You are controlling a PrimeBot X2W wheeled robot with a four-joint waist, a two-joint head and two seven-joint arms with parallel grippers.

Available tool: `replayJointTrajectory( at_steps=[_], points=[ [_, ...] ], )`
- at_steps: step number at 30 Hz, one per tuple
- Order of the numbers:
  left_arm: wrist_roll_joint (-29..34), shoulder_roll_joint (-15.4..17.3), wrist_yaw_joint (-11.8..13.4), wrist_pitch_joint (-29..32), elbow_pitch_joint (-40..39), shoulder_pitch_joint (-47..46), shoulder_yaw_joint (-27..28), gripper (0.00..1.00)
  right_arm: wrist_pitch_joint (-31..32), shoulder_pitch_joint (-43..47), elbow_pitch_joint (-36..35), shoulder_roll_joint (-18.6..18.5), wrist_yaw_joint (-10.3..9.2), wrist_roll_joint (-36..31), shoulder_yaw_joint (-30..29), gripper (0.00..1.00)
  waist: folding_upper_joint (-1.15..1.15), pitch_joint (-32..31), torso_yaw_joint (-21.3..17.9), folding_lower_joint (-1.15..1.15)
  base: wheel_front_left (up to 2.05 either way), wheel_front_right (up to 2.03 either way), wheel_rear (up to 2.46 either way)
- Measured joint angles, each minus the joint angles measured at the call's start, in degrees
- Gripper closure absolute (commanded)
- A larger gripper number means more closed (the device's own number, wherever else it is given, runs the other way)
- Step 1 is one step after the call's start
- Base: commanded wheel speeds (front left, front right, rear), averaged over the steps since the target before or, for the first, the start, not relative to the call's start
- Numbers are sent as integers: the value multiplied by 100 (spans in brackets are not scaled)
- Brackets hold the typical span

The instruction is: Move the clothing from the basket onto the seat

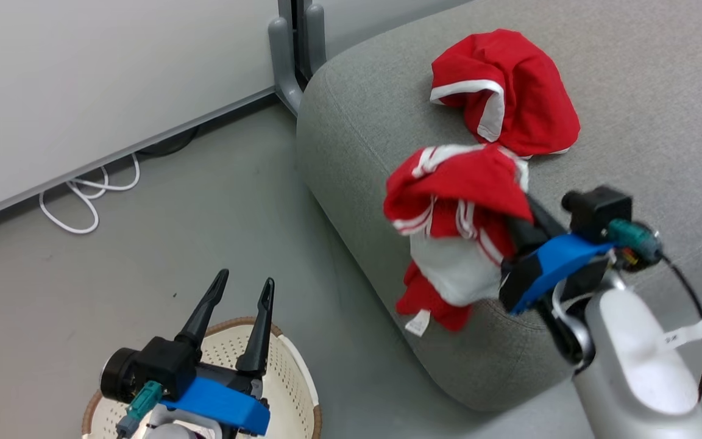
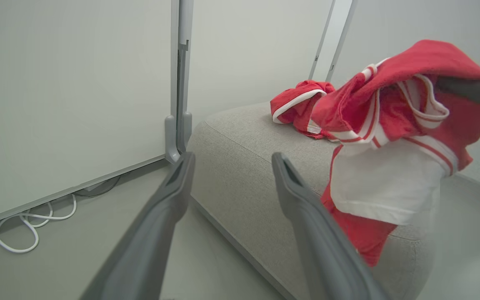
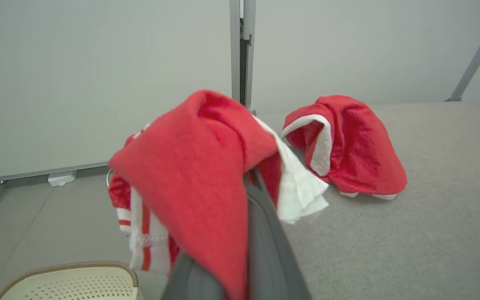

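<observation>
Here, my right hand [image 1: 528, 213] is clenched on the striped garment [image 1: 457, 201], which hangs at the seat's [image 1: 631, 91] front corner. The head view alone shows its white tag [image 1: 418, 323]. The second garment [image 1: 509, 91] lies further in, with open cushion beyond. My left hand [image 1: 246, 277] is released above the basket [image 1: 293, 378]. A cable [image 1: 83, 201] loops along the wall [image 1: 113, 73].

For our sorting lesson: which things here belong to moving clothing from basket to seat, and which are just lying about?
Job: held garment, garment on seat, basket, seat.
Lying about: cable, post.
</observation>
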Motion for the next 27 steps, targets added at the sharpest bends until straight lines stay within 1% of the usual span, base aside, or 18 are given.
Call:
replayJointTrajectory(
  at_steps=[3,7,9,10,14,19,24,27],
  points=[
    [2,70,0,0,-87,-183,-33,0,79,-567,-91,-191,0,-62,-256,100,0,213,51,0,0,0,0],
    [16,214,0,-1,-202,-442,-76,0,270,-1435,-124,-404,0,170,-619,100,0,584,133,0,0,0,0],
    [16,283,0,0,-238,-547,-130,0,391,-1861,-91,-678,0,156,-715,100,0,785,175,0,0,0,0],
    [22,370,0,0,-309,-683,-170,0,506,-2233,-65,-909,-1,153,-914,100,0,995,219,0,0,0,0],
    [67,588,0,0,-485,-985,-223,0,649,-2944,20,-1114,0,320,-1456,100,0,1461,309,1,0,0,0],
    [88,804,0,3,-737,-1360,-333,0,565,-3470,270,-1372,-1,216,-2232,100,0,2066,429,1,0,0,0],
    [145,953,0,34,-1026,-1665,-398,0,255,-3713,797,-1446,0,-100,-2970,100,0,2656,579,2,0,0,0],
    [179,1028,0,81,-1187,-1764,-428,0,55,-3756,1157,-1464,-1,-365,-3281,100,0,2961,680,2,0,0,0]
  ],
)
